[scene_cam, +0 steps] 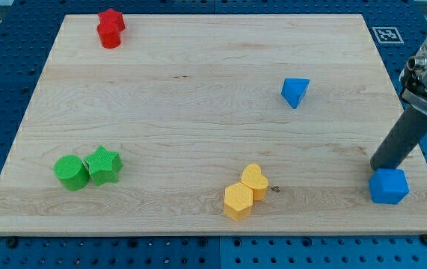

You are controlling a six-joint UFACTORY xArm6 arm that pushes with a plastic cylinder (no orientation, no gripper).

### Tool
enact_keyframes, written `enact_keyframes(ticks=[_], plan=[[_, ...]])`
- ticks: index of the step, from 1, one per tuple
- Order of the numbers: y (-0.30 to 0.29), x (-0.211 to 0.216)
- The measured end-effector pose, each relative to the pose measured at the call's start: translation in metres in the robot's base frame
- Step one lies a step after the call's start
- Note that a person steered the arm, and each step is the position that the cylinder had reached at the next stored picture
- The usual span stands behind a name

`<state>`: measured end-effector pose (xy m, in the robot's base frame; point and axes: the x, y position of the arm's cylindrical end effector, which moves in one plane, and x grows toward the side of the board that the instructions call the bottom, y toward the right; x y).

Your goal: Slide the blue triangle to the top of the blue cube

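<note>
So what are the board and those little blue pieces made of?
The board looks like pale wood with a matte finish: grain lines run along it. The blue triangle and blue cube look like matte plastic, judging by their even, saturated colour. My tip sits just above the cube's top-left edge, seemingly touching.

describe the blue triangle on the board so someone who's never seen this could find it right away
Start at the wooden board and go to its right half, a little above mid-height. The blue triangle sits alone there, up and left of my tip. The only other blue piece, the blue cube, is boxy and at the bottom right corner.
</note>
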<state>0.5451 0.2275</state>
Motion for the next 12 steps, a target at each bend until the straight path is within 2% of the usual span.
enact_keyframes(ticks=[1,2,4,5,6,7,8,10,12], plan=[[-0.017,0.004],[-0.067,-0.013],[-0.15,-0.107],[-0.176,-0.169],[-0.152,-0.197],[-0.118,-0.167],[-0.107,-0.131],[-0.069,-0.116],[-0.06,-0.092]])
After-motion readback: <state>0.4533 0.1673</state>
